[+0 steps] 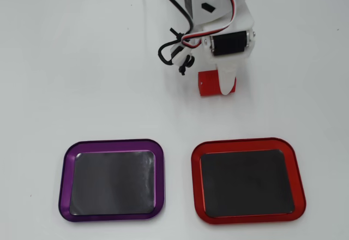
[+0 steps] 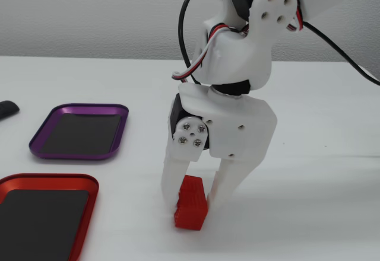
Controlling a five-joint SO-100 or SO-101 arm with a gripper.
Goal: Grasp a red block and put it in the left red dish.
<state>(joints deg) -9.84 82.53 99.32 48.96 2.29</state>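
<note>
The red block (image 1: 208, 84) lies on the white table, seen in the fixed view (image 2: 191, 204) between my two white fingers. My gripper (image 2: 193, 197) points down at a slight tilt over it, and both fingers look pressed against the block's sides. From overhead the gripper (image 1: 217, 85) covers the block's right part. The red-rimmed dish (image 1: 248, 143) with its dark inside lies empty below the block in the overhead view, at the right. In the fixed view it (image 2: 47, 180) is at the bottom left corner.
A purple-rimmed tray (image 1: 112, 142) of the same shape lies left of the red dish overhead, and behind it in the fixed view (image 2: 83, 108). A small dark object (image 2: 7, 109) sits at the left edge. Black and red cables (image 1: 177, 46) hang from the arm.
</note>
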